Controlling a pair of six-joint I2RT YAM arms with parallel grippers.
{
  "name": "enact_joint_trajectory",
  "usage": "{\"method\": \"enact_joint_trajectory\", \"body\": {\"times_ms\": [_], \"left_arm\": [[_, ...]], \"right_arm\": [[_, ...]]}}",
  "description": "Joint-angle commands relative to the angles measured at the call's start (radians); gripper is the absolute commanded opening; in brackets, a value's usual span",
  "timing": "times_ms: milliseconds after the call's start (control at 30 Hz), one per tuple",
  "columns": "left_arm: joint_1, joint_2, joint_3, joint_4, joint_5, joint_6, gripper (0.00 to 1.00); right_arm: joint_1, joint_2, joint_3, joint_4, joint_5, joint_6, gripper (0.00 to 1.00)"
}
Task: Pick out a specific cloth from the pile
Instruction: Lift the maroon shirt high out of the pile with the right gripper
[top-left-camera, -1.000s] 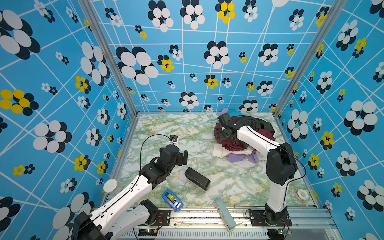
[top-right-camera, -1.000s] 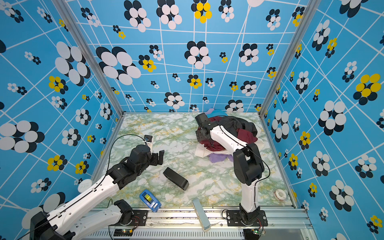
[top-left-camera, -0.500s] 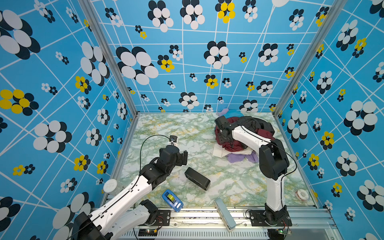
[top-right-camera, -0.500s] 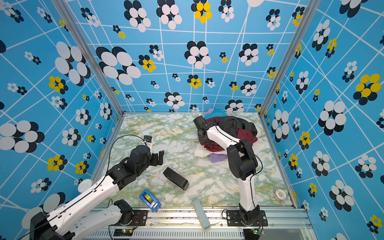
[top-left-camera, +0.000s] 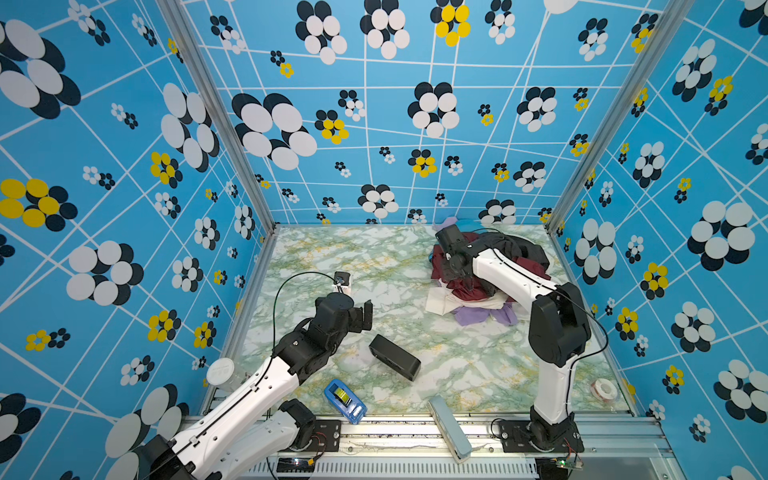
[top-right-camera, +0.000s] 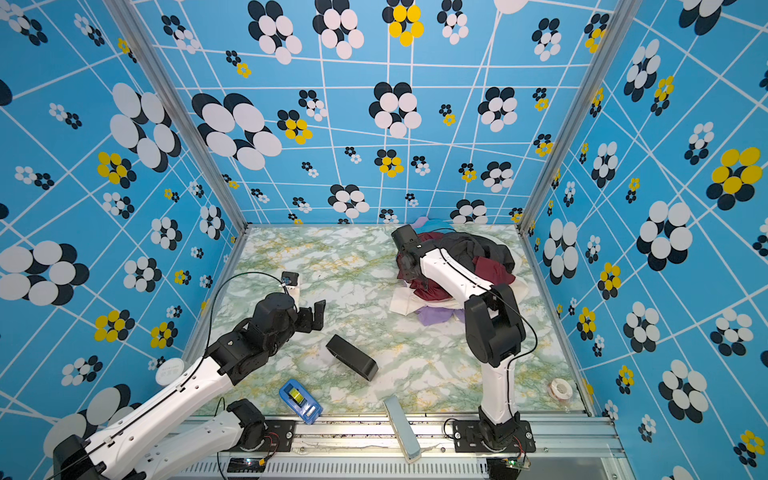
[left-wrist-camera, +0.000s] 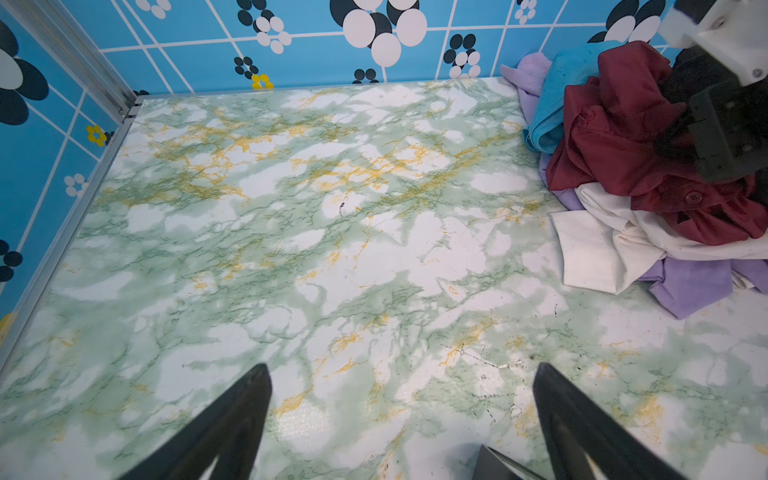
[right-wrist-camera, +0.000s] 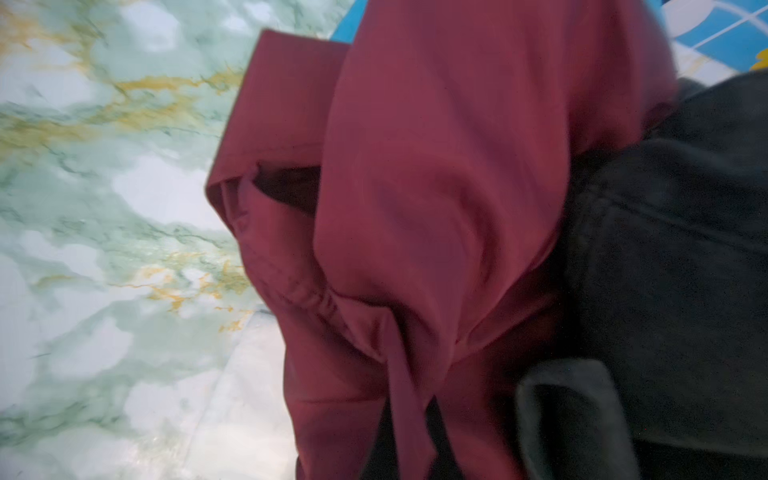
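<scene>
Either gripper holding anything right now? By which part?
The right gripper is shut on the maroon garment, pinching a bunched fold on the pile; which part of the garment is unclear. The left gripper is open, empty.

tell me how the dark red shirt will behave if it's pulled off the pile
Probably floppy: the dark red shirt lies in soft folds and should drape. Its smooth, thin fabric may slip. It lies against the black garment, which could drag along.

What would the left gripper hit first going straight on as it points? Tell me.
Likely the marble table: the open left gripper points across it toward the back wall. The pile lies off to one side. Its tilt is unclear.
</scene>
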Motion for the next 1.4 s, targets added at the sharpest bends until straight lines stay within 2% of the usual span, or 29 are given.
{"method": "enact_joint_trajectory", "body": {"times_ms": [0, 167, 300, 600, 1067, 1367], "left_arm": [[-0.007, -0.034, -0.006, -0.028, -0.047, -0.025, 0.99], [-0.007, -0.092, -0.025, -0.031, -0.077, -0.031, 0.99], [-0.007, -0.126, -0.042, -0.012, -0.070, -0.037, 0.99], [-0.007, -0.125, -0.046, -0.018, -0.075, -0.039, 0.99], [-0.008, -0.132, -0.056, -0.013, -0.071, -0.038, 0.99], [-0.008, -0.140, -0.063, -0.006, -0.064, -0.047, 0.99]], "right_arm": [[-0.001, -0.098, 0.050, -0.008, 0.003, -0.040, 0.00], [-0.001, -0.128, 0.138, -0.036, -0.006, -0.090, 0.00], [-0.001, -0.124, 0.226, -0.061, -0.060, -0.105, 0.00], [-0.001, -0.094, 0.384, -0.117, -0.086, -0.125, 0.00], [-0.002, -0.090, 0.612, -0.174, 0.081, -0.224, 0.00], [-0.001, -0.093, 0.742, -0.187, 0.105, -0.261, 0.00]]}}
